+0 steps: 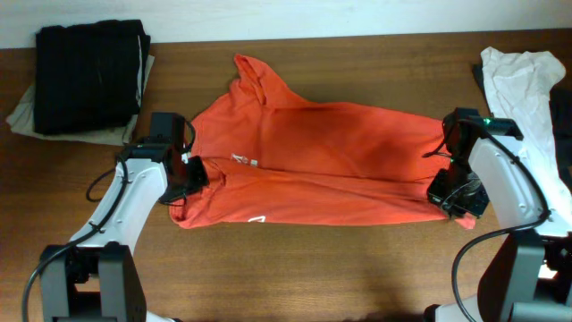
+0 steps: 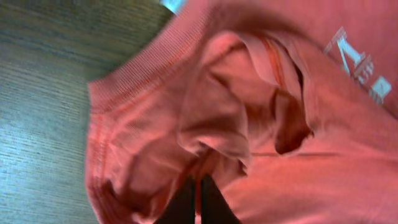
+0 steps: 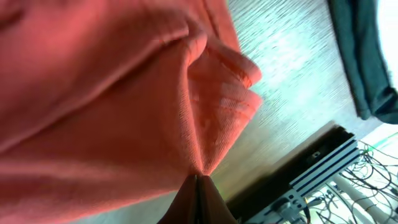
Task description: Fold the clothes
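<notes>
Red-orange knit, the T-shirt [image 1: 331, 161] is judged light, limp and not fragile (it will sag wherever unsupported). It lies spread at the centre of the wood-grain table [image 1: 295, 268]. Hems and seams are the recommended holds. The left gripper [image 1: 192, 172] is clenched on a fold at 9 o'clock, and the right gripper [image 1: 447, 190] on the hem at 3 o'clock. A black stack [image 1: 89, 76] is noted at 10 o'clock and a white cloth [image 1: 523, 80] at 2 o'clock.
</notes>
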Robot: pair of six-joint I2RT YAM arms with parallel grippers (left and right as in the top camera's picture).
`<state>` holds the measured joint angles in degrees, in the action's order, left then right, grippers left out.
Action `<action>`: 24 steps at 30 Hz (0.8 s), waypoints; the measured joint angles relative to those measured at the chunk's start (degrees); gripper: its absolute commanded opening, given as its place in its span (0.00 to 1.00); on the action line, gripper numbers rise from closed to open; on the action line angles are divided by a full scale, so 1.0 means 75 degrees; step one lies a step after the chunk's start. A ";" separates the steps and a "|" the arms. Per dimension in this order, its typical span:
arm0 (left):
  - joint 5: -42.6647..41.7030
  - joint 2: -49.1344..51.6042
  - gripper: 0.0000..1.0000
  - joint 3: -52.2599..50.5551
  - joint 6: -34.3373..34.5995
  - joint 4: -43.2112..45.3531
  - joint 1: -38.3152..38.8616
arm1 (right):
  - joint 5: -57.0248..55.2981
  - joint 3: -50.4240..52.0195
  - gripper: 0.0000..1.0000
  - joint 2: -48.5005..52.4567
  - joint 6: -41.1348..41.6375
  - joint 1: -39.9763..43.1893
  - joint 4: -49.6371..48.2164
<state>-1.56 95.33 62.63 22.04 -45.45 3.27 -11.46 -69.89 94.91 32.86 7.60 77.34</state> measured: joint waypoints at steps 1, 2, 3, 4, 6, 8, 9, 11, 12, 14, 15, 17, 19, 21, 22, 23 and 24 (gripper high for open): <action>-0.0012 0.0003 0.22 0.0000 -0.0023 0.0058 0.0000 | -0.0079 0.0000 0.93 0.0000 0.0099 0.0090 -0.0099; -0.0058 0.0006 0.22 0.0000 -0.0076 0.0117 0.0000 | -0.0076 0.0000 0.94 0.0000 0.0067 0.0119 -0.0125; -0.0160 0.0006 0.21 0.0000 -0.0149 0.0192 0.0000 | -0.0067 0.0000 0.94 0.0000 0.0012 0.0134 -0.0172; -0.0326 0.0006 0.16 0.0000 -0.0268 0.0315 0.0017 | -0.0006 0.0000 0.94 0.0000 -0.0064 0.0134 -0.0227; -0.0428 0.0006 0.01 0.0000 -0.0536 0.0341 0.0146 | 0.0055 0.0000 0.95 0.0000 -0.0122 0.0134 -0.0306; -0.0577 0.0006 0.01 0.0000 -0.0807 0.0318 0.0323 | 0.0079 0.0000 0.95 0.0000 -0.0166 0.0134 -0.0315; -0.0778 0.0006 0.01 0.0000 -0.0883 0.0236 0.0358 | 0.0087 0.0000 0.95 0.0000 -0.0198 0.0134 -0.0318; -0.1003 0.0006 0.01 -0.0003 -0.1049 0.0044 0.0399 | 0.0227 0.0000 0.95 0.0000 -0.0277 0.0134 -0.0382; -0.1029 0.0015 0.01 0.0000 -0.1186 -0.0020 0.0475 | 0.0353 0.0000 0.95 0.0000 -0.0335 0.0134 -0.0519; -0.1026 0.0137 0.01 0.0000 -0.1288 -0.0023 0.0580 | 0.0530 0.0000 0.95 0.0000 -0.0420 0.0134 -0.0644; -0.1026 0.0329 0.01 0.0000 -0.1332 -0.0020 0.0600 | 0.0603 0.0000 0.95 0.0000 -0.0463 0.0134 -0.0644; -0.1023 0.0772 0.01 0.0000 -0.1378 0.0047 0.0562 | 0.0694 0.0000 0.95 0.0000 -0.0592 0.0134 -0.0641; -0.0994 0.1145 0.01 0.0000 -0.1402 0.0096 0.0440 | 0.0720 0.0000 0.95 0.0000 -0.0653 0.0134 -0.0644; -0.0638 0.1262 0.01 -0.0003 -0.1402 0.0093 0.0166 | 0.0734 0.0000 0.95 0.0000 -0.0691 0.0134 -0.0644; -0.0458 0.1262 0.01 0.0029 -0.1405 0.0047 0.0029 | 0.0737 0.0000 0.94 0.0000 -0.0711 0.0134 -0.0647; -0.0172 0.1262 0.01 0.0102 -0.1402 -0.0026 -0.0152 | 0.0740 0.0000 0.94 0.0000 -0.0731 0.0134 -0.0670; -0.0032 0.1265 0.01 0.0242 -0.1402 -0.0082 -0.0297 | 0.0740 0.0000 0.95 0.0000 -0.0761 0.0134 -0.0691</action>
<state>-1.80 104.81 64.45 11.53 -46.06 1.04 -5.91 -69.89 94.91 27.16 8.60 72.16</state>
